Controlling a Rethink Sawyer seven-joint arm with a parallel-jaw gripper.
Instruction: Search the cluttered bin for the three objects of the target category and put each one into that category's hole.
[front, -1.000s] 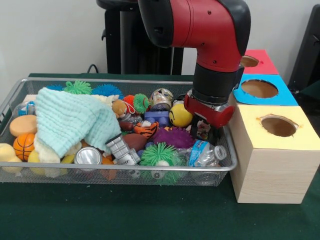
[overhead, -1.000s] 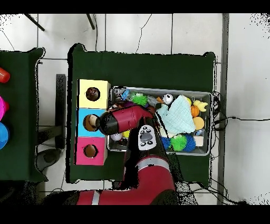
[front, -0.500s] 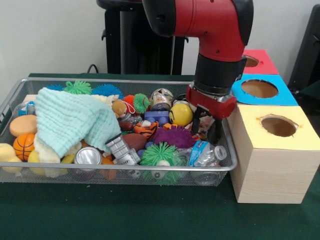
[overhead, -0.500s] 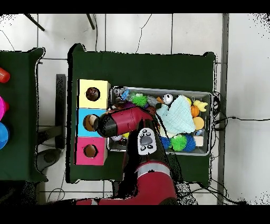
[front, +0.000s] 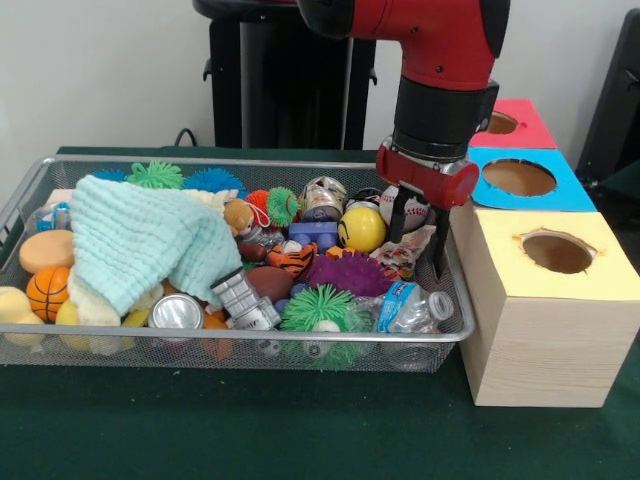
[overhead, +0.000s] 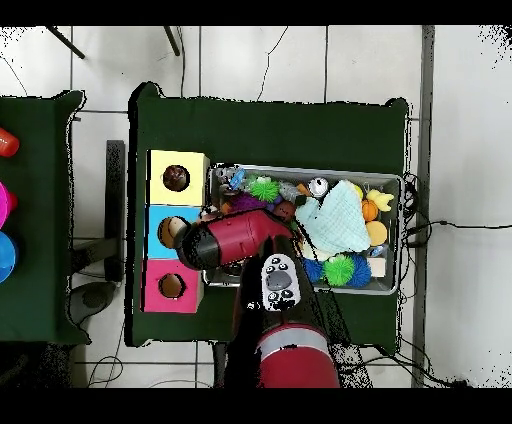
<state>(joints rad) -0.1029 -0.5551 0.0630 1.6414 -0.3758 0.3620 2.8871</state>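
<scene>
Search step: red-and-black gripper (front: 421, 232) hangs with jaws apart and empty over the right end of the wire mesh bin (front: 60, 347), beside the white baseball (front: 411, 208); next needs a target chosen and a descent.

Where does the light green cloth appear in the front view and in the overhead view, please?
Front view: the light green cloth lies on the toys in the left half of the wire bin.
Overhead view: the cloth lies in the right half of the bin.
Shared landmark: the orange basketball beside the cloth, on its side away from the boxes, seen overhead at.
</scene>
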